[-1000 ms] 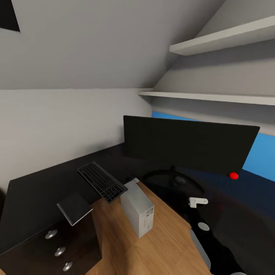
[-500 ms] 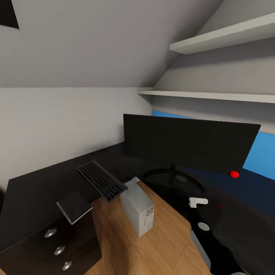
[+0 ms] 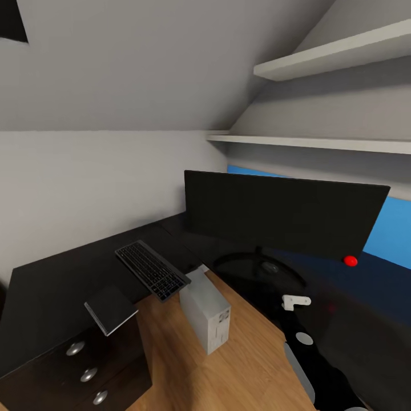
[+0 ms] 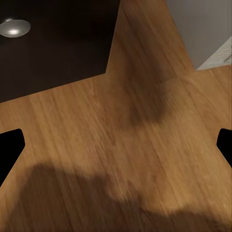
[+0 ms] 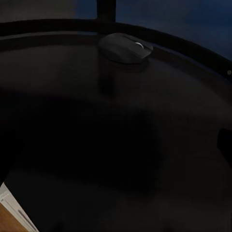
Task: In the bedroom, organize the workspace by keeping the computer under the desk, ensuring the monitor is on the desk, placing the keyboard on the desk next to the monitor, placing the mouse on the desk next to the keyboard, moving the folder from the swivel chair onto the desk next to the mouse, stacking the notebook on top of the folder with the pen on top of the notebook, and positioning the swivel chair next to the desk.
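Note:
The wide black monitor (image 3: 279,214) stands on the black desk (image 3: 51,285), its curved stand (image 3: 257,268) ringing the dark mouse (image 5: 124,47). To its left on the desk lies the black keyboard (image 3: 151,271). A dark grey notebook (image 3: 111,310) rests at the desk's edge above the drawers (image 3: 85,368). Below the desk, the grey computer (image 3: 205,313) stands on the wooden floor. My left gripper (image 4: 116,145) hangs open over the floor near a drawer knob (image 4: 14,27). Above the desk, short of the mouse, my right gripper (image 5: 116,145) is open. Folder, pen and swivel chair are out of view.
My right arm (image 3: 311,357) reaches over the desk's right wing, ending in a small white part (image 3: 295,301). White shelves (image 3: 319,142) run along the sloped wall above a blue band (image 3: 394,228). Wooden floor (image 3: 251,365) lies between the drawers and the right wing.
The whole head view has shifted very slightly. Nothing on the desk or floor has moved.

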Controlling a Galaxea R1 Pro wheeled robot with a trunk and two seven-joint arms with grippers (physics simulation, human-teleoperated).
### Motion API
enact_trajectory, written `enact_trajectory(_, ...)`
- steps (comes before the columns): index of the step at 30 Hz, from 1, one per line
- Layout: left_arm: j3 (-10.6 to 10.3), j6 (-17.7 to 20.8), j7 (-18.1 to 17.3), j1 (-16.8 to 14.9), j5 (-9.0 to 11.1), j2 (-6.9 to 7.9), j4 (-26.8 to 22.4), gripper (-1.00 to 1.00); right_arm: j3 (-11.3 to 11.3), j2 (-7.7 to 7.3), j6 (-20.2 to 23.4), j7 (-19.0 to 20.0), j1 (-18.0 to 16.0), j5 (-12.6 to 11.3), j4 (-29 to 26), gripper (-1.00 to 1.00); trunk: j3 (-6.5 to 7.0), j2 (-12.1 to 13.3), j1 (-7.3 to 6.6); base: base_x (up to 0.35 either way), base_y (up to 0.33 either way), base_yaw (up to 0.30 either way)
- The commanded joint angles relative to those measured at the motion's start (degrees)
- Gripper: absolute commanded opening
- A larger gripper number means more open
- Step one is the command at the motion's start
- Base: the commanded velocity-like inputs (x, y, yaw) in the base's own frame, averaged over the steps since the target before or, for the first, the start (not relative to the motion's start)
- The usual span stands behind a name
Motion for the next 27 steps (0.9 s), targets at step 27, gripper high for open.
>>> enact_trajectory(27, -0.53, -0.17, -0.41, -0.05, 0.52, 0.07, 0.07, 1.00, 0.27, -0.09, 0.07, -0.50, -0.05, -0.62, -0.06, 1.00, -0.06, -0.03, 0.00, 0.067, 0.000, 0.000)
